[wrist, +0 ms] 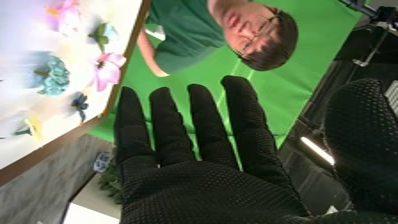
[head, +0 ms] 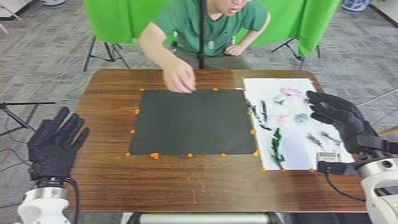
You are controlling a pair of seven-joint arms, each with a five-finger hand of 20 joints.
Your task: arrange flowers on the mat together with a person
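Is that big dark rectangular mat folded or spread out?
Spread out: the mat lies flat on the brown wooden table, all four corners showing.

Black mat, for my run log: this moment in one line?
flowers: on white sheet | person's hand: at far edge of black mat | right hand: open, by sheet | left hand: open

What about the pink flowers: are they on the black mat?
No, the pink flowers lie on the white sheet, to the right of the black mat.
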